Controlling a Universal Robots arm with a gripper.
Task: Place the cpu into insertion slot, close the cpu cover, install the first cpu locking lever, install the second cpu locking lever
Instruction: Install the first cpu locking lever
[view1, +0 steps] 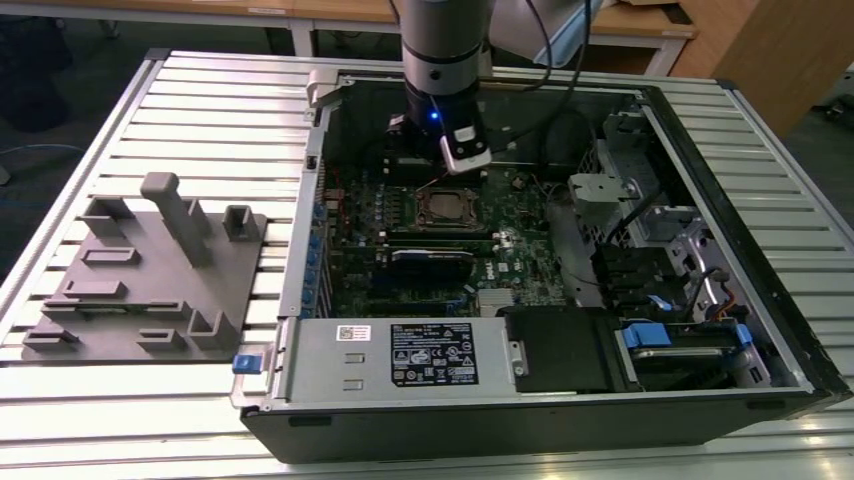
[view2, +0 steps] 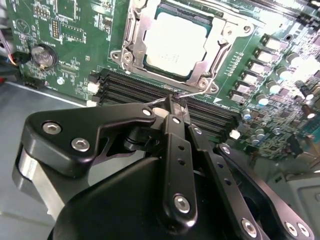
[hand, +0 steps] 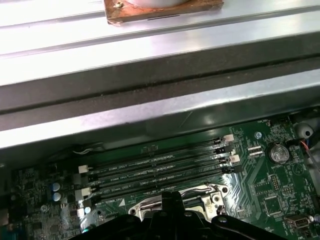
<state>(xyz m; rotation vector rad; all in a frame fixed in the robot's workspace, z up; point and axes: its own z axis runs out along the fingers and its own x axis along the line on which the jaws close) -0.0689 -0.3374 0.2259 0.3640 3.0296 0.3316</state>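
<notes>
The cpu (view2: 175, 42), with its dull silver top, lies flat in the insertion slot (view2: 122, 54) on the green motherboard. The silvery cpu cover (view2: 131, 36) is folded down around it. In the exterior view the cpu (view1: 445, 207) lies just in front of my arm. My black gripper (view2: 175, 100) is shut, its tips at the socket's edge by the memory slots. A thin wire locking lever (view2: 156, 101) lies against the fingertips; I cannot tell if it is pinched. In the first wrist view the gripper (hand: 172, 196) stands over the middle of the cover's edge.
The open computer case (view1: 747, 130) lies on a slatted table. Black memory slots (view2: 125, 85) run beside the socket. A silver box with a white label (view1: 400, 358) sits at the front, drive bays (view1: 641, 240) on the exterior view's right, and a grey fixture plate (view1: 147, 280) on its left.
</notes>
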